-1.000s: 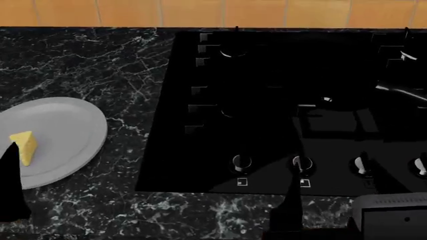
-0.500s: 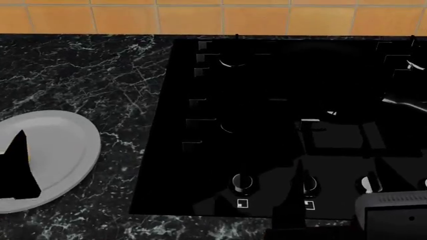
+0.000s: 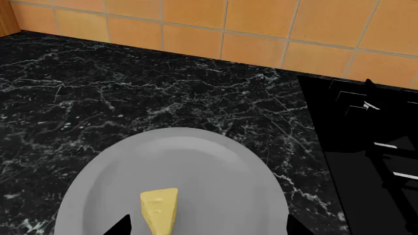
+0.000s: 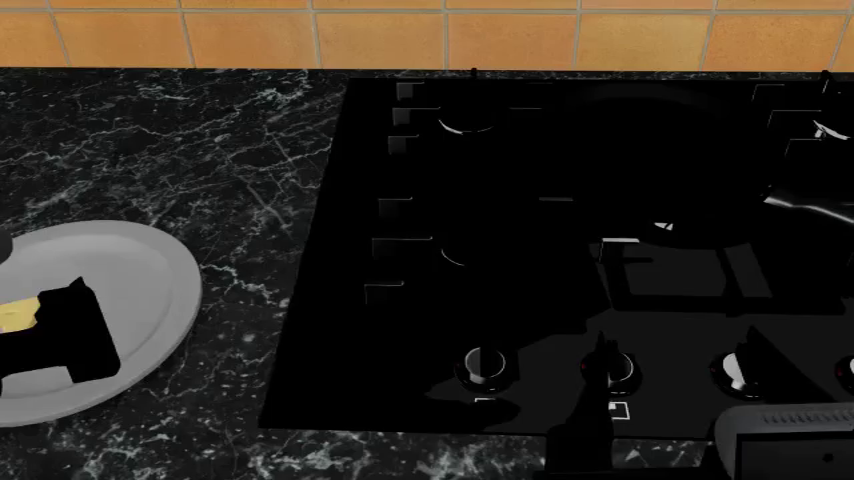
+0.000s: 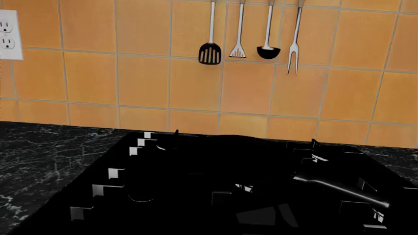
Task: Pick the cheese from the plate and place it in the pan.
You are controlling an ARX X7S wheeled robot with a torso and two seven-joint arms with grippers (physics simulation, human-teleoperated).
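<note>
Head view steeply down over counter, left wrist close above plate point(image 3: 196, 161), right wrist low facing wall, stove point(image 4: 561, 250) shared.

Pale-yellow cheese point(image 3: 160, 209) wedge on grey plate point(image 3: 196, 161); black pan point(image 5: 261, 161) on stove.

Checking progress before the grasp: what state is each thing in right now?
cheese: lying on the plate, not lifted.
plate: flat on the counter, holding only the cheese.
left gripper: open, a fingertip on either side of the cheese.
pan handle: over the stove, untouched; the pan body is too dark to make out.
hanging utensils: four, on the tiled wall.
</note>
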